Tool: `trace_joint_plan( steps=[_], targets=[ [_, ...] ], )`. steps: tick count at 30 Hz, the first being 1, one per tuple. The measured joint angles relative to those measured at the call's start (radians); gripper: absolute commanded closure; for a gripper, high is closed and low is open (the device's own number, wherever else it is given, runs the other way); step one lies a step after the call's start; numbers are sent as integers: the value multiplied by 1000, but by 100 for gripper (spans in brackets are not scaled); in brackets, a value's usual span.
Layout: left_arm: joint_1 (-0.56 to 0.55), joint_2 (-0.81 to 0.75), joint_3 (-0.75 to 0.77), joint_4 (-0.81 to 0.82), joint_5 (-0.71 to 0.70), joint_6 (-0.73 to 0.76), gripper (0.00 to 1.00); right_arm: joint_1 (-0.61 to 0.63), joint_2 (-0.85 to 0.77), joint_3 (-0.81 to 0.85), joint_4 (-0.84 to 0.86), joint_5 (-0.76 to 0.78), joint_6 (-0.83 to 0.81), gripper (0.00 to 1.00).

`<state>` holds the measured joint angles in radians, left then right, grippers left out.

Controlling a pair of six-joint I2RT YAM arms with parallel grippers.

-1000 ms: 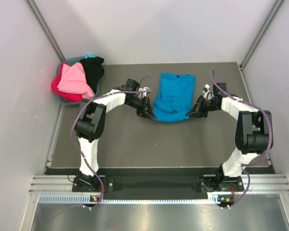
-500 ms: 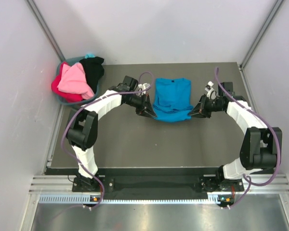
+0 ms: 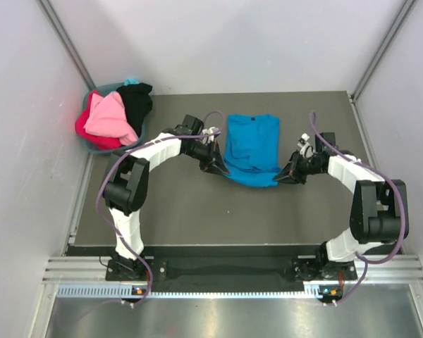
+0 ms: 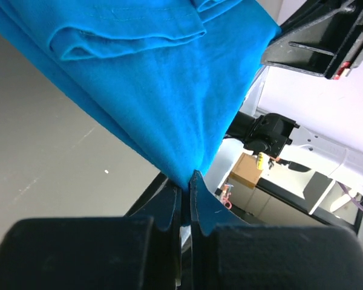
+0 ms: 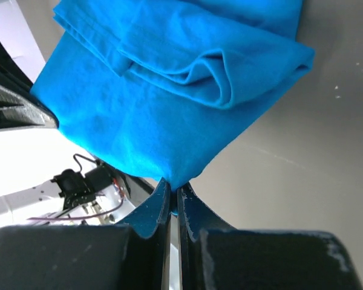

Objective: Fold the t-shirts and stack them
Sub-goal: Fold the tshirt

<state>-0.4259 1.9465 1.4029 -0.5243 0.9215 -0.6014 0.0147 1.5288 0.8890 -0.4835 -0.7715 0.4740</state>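
Top external view has the blue t-shirt (image 3: 252,149) lying lengthwise at the far middle of the counter (image 3: 197,211), already narrowed by folds, its near hem lifted between the two arms. The left gripper (image 3: 218,167) pinches the near-left corner and the right gripper (image 3: 282,176) the near-right corner. In each wrist view the fingers are pressed together on only a thin tip of cloth, with the fabric fanning taut away from them and a loose sleeve fold lying on top. That small bite is the main risk: if the arms pull apart or swing the hem toward the collar unevenly, one corner could slip free, the hem would sag, and the fold would land skewed. The loose sleeve folds could also spill open if the cloth is jerked or raised too high. Well apart at the far-left corner, the pink t-shirt (image 3: 111,118), red t-shirt (image 3: 88,128) and black t-shirt (image 3: 136,102) are heaped over the teal basket (image 3: 104,88), not yet folded.
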Motion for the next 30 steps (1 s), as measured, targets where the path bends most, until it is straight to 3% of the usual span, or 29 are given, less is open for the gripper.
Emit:
trace_joint_plan(
  steps=[7, 12, 16, 20, 30],
  targets=[
    [3, 60, 150, -21, -8, -2, 100, -6, 61, 160, -17, -20, -6, 100],
    [14, 156, 424, -21, -53, 31, 100, -55, 180, 361, 45, -32, 6, 100],
    [32, 239, 577, -13, -106, 73, 100, -67, 260, 432, 98, -31, 17, 100],
    [45, 263, 568, -18, -132, 80, 100, -68, 290, 425, 110, -34, 41, 100],
    [45, 212, 369, -25, -117, 69, 100, -53, 228, 306, 102, -59, 72, 100]
  ],
)
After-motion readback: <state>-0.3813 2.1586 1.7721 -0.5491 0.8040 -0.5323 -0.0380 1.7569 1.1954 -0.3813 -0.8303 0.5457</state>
